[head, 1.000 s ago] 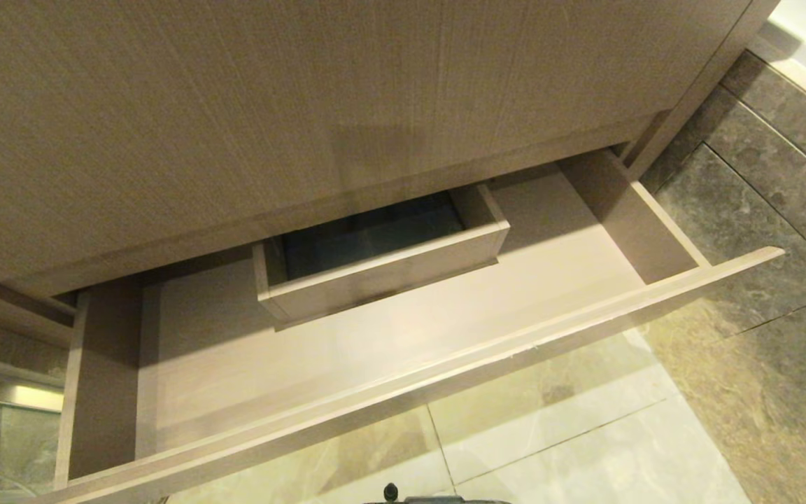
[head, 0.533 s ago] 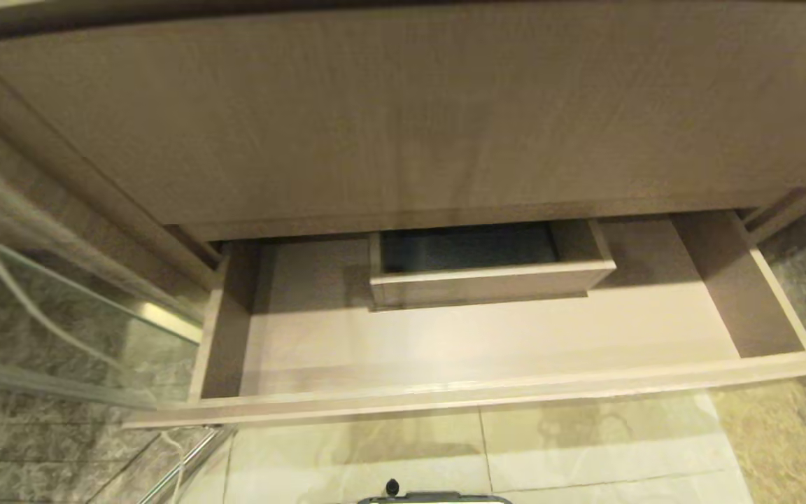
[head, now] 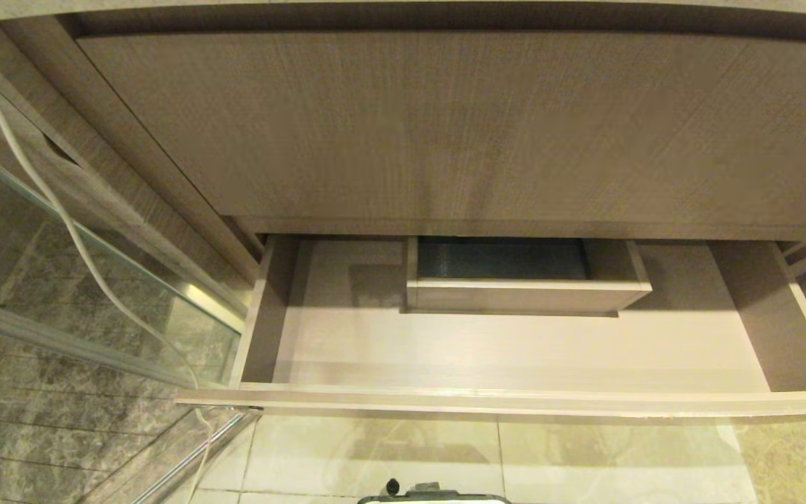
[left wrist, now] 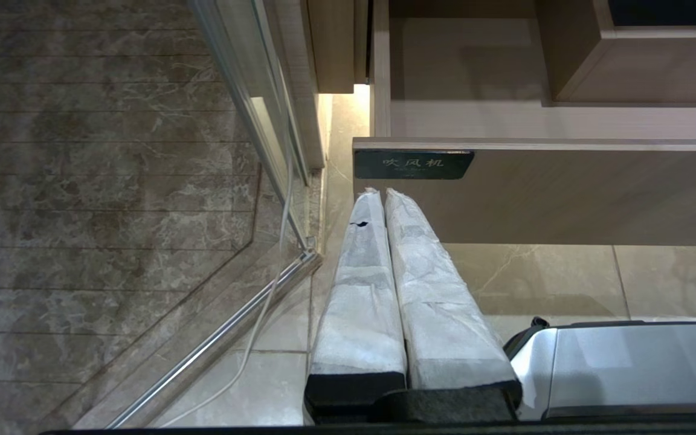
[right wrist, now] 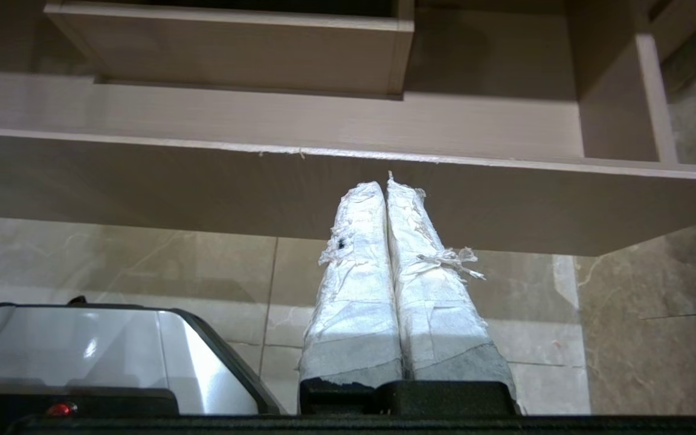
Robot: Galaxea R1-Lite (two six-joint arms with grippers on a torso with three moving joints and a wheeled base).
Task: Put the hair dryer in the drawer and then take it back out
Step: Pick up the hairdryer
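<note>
Head view shows me the drawer (head: 515,364) pulled open and bare; no hair dryer visible anywhere. Left gripper (left wrist: 383,193) and right gripper (right wrist: 384,184) hang pressed closed, empty, below its front edge, parked.

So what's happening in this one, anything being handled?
Nothing is held right now. The drawer stands pulled open below the taller wood-grain panel, and its floor looks bare; no hair dryer shows in any view. Both arms hang low in front of the drawer face, the left gripper just under the dark label and the right gripper further along, both shut on nothing.
</note>
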